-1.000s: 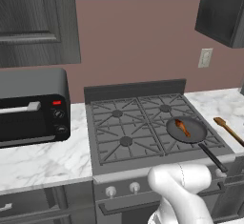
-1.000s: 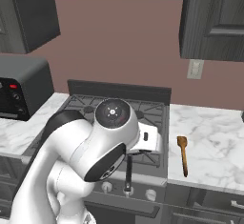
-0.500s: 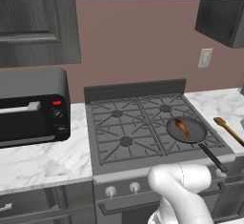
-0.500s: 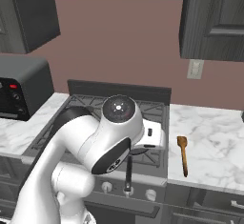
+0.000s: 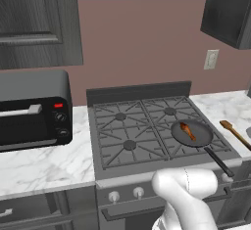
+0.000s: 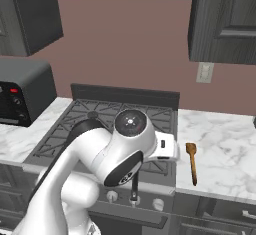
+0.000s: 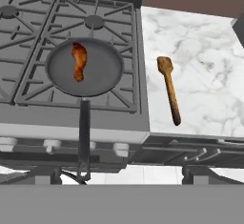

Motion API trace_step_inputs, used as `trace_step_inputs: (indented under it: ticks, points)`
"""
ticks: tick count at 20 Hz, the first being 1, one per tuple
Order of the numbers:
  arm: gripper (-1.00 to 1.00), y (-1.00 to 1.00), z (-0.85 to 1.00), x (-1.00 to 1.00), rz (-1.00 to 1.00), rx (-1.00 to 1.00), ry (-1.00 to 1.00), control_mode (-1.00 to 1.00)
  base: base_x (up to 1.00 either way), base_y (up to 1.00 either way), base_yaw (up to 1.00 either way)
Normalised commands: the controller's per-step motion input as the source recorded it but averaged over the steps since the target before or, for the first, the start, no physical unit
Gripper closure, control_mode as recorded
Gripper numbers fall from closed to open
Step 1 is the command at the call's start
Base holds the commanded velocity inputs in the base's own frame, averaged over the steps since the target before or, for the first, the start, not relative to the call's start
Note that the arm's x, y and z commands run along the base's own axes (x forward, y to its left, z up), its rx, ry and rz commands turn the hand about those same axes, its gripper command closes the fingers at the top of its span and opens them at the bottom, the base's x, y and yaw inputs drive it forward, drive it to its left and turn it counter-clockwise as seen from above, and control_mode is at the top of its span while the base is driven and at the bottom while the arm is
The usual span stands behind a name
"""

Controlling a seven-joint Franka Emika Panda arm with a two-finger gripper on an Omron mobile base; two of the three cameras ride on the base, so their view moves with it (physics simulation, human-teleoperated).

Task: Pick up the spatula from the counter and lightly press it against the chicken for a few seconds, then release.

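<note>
At the far left a black toaster oven (image 5: 29, 109) stands on the marble counter (image 5: 54, 163), against the wall and just beside the stove (image 5: 132, 131). The stove has dark grates over four burners and a row of knobs (image 5: 113, 196) along its near face. On its near right burner sits a dark frying pan (image 7: 102, 75), its long handle running toward the near side and reaching out past the stove's front edge. The chicken (image 7: 78, 61), a browned strip, lies inside the pan, a little left of the middle in the hand view. The white arm (image 6: 120, 154) bends up in front of the stove, and its pincer (image 6: 168, 151) hangs over the stove's near right corner, above the pan's handle; it is released, spread wide, and grasps nothing. To the right of the stove, the wooden spatula (image 7: 169, 88) lies flat on the right stretch of counter, near the stove's edge without touching it, its blade toward the wall and its handle toward the near side, slanting slightly right. It is apart from both pan and pincer. A pale wall outlet (image 5: 211, 59) sits on the wall above that counter.
</note>
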Motion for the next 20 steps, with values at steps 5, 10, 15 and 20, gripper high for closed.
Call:
trace_step_inputs:
  ticks: [5, 10, 15, 20]
  points:
    - [-1.0, -0.22, -0.08, 0.11, 0.0, -0.01, 0.0, -1.0, 0.0, 0.0, 0.0]
    - [-1.0, -0.24, 0.0, 0.12, 0.0, 0.0, 0.01, -1.0, 0.0, 0.0, 0.0]
    - [-1.0, -0.25, 0.0, 0.1, 0.0, 0.0, 0.03, -1.0, 0.0, 0.0, 0.0]
    - [-1.0, -0.21, -0.03, 0.14, 0.0, 0.0, 0.08, -1.0, 0.0, 0.0, 0.0]
